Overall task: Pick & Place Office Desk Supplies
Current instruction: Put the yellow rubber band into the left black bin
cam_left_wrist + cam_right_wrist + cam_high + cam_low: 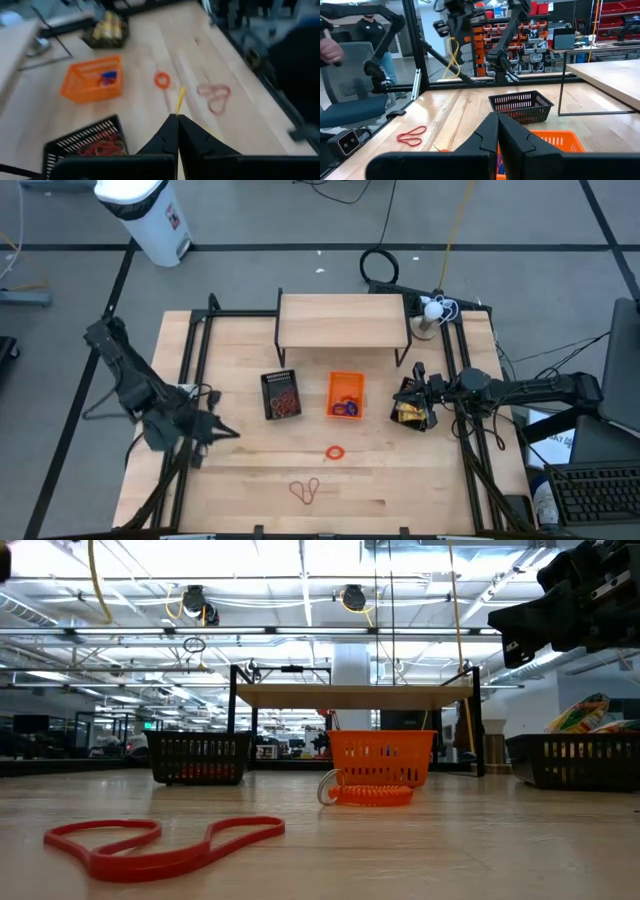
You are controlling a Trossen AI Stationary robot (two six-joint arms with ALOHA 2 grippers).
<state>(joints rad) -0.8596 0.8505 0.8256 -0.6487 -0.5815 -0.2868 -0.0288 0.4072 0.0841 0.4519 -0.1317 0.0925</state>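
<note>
Both grippers shut, the left holding a yellow rubber band, the right empty, supplies sorted into baskets, some loose on wooden tabletop point(240, 470).
Left gripper point(228, 431) has jaws closed on the yellow rubber band, right gripper point(413, 392) has jaws closed on nothing. Left wrist view shows a thin yellow strip point(179, 99) just past the fingertips; high view shows the red rubber band point(306, 491), small red ring point(335, 451), orange plastic basket point(346, 395), black mesh basket point(281, 395).

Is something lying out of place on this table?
Yes. A red rubber band and an orange ring lie loose on the table, outside the baskets.

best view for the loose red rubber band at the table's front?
Low view: the red rubber band lies close, its looped outline clear. High view shows it small; left wrist pale and blurred; right wrist farther off.
</note>
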